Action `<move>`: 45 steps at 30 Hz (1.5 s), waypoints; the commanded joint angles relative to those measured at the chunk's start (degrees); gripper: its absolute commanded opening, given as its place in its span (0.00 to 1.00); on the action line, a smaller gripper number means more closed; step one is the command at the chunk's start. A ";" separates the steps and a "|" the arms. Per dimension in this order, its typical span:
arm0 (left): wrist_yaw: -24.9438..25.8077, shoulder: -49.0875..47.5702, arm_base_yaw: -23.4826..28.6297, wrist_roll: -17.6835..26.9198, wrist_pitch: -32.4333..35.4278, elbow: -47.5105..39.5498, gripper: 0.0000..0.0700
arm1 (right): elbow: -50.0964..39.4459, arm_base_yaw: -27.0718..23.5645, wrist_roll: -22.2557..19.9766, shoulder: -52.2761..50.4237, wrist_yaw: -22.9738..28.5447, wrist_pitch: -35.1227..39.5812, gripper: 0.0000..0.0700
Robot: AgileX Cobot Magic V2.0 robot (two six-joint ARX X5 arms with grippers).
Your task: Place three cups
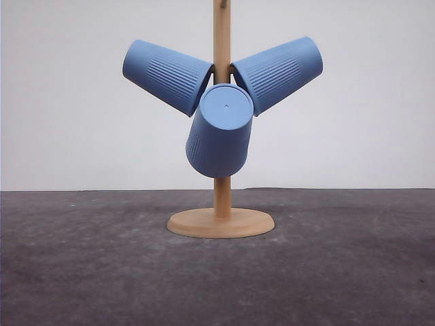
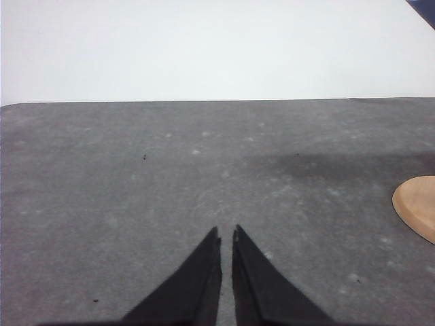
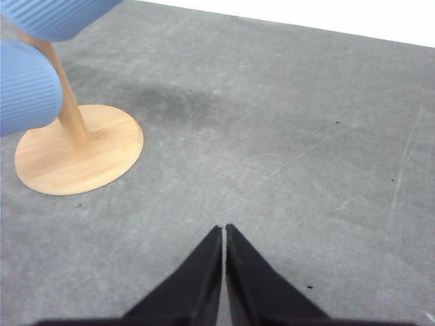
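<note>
A: Cups? Where are they?
B: All three on the wooden stand (image 1: 221, 204), mid table (image 1: 81, 272). Left cup (image 1: 166, 75) tilts up to the left, right cup (image 1: 279, 73) tilts up to the right, front cup (image 1: 219, 132) hangs with its flat bottom toward the camera, mouth down and away. None touch the table.
A: Left gripper (image 2: 226, 238)?
B: Low over bare table, fingers (image 2: 197, 285) pressed nearly together, thin slit between the tips, holding nothing. Edge of the stand's base is off to its side.
A: Right gripper (image 3: 223, 231)?
B: Same: fingers (image 3: 255, 285) pressed together, nothing between them, over the table. Stand base and two of the blue cups sit well apart from it.
</note>
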 commanded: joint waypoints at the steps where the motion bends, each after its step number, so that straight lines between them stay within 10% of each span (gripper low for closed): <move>1: 0.11 0.09 0.11 -0.24 0.42 -0.76 0.02 | 0.68 -0.07 -2.06 0.10 0.34 0.47 0.01; 10: 0.09 0.09 0.11 -0.24 0.42 -0.76 0.02 | -15.70 0.32 -0.27 -14.61 16.93 10.18 0.01; 18: 0.09 0.09 0.11 -0.24 0.42 -0.76 0.02 | -26.74 -0.33 2.68 -28.69 18.09 11.75 0.01; 45: 0.00 -0.02 0.11 -0.24 0.42 -0.74 0.02 | -27.43 -0.48 2.67 -28.30 19.38 13.95 0.01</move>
